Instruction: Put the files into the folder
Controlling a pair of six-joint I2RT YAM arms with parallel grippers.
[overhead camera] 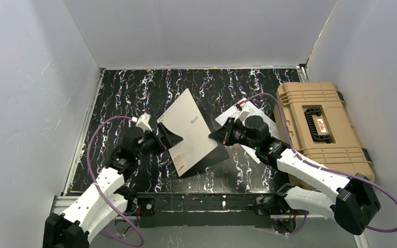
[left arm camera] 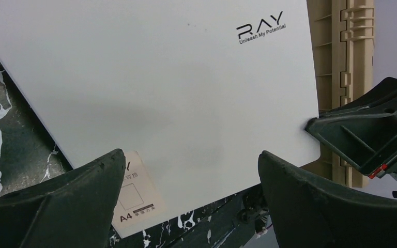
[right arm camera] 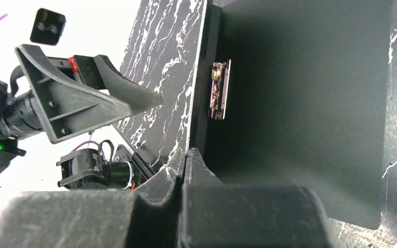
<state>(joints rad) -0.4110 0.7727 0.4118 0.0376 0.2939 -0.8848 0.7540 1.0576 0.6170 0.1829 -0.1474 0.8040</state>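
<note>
- The table (overhead camera: 134, 93) is black with white marbling and carries everything else.
- The case (overhead camera: 294, 103), bulky and tan with a black handle, sits at the table's right side.
- The folder (overhead camera: 188, 132) is mid-table between the two arms. Its pale cover is raised at the right edge and tilted off the surface, casting a shadow below. The right wrist view shows its black inside.
- The files (overhead camera: 264, 116) lie flat on the table under the right arm, between folder and case. They are outside the folder and their white sheets show around the arm.
- The right gripper (overhead camera: 216, 136) has its jaws pressed together on the right edge of the folder's cover. The fingertips (right arm camera: 186, 155) meet with the thin board between them.
- The left gripper (overhead camera: 169, 135) has its jaws spread as wide as they go and holds nothing. It sits at the folder's left edge, facing the cover's pale outside. Whether it touches the cover cannot be told.
- The clip (right arm camera: 219, 90), small and metal, is fixed on the black inside near the fold.
- The label (left arm camera: 137, 194), a cream sticker marked A4, sits at the cover's lower corner, partly behind a left finger.
- The logo (left arm camera: 261, 27) is small dark print near the middle of the cover's right edge.
</note>
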